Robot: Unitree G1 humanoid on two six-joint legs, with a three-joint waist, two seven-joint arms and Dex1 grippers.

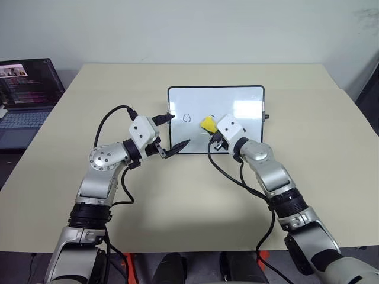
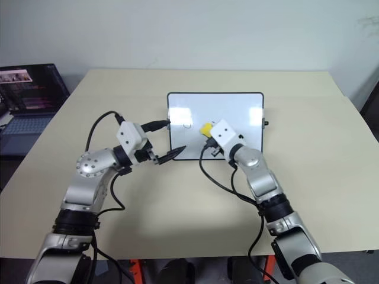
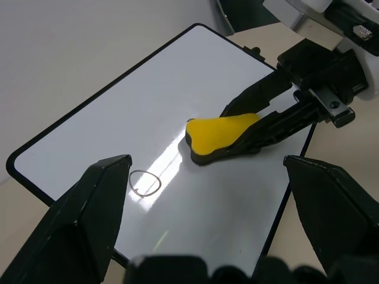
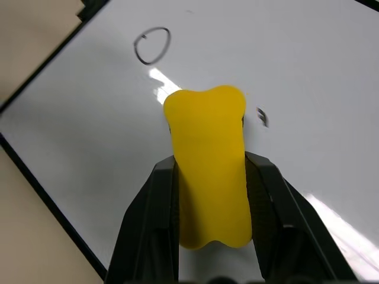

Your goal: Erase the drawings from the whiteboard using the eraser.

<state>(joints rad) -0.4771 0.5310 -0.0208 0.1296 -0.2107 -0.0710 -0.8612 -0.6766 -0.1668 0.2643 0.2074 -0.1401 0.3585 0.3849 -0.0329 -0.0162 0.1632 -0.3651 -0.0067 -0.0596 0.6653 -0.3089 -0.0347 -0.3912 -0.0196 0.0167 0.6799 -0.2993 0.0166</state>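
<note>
Eraser (image 4: 208, 177) on whiteboard (image 1: 237, 97), one oval (image 1: 187, 117) and a smudge (image 4: 262, 117) left.

Eraser is pinched between the fingers of the right gripper (image 3: 260, 121) and sits on the whiteboard's middle, just right of the remaining oval; a small dark remnant is seen just beside the eraser's other side. Left gripper (image 1: 169, 131) is spread wide at the whiteboard's left edge, not clamping it, so the whiteboard could be dragged by the next stroke. The remnant could be skipped if only the oval is targeted. Too little downward pressure would leave streaks.
</note>
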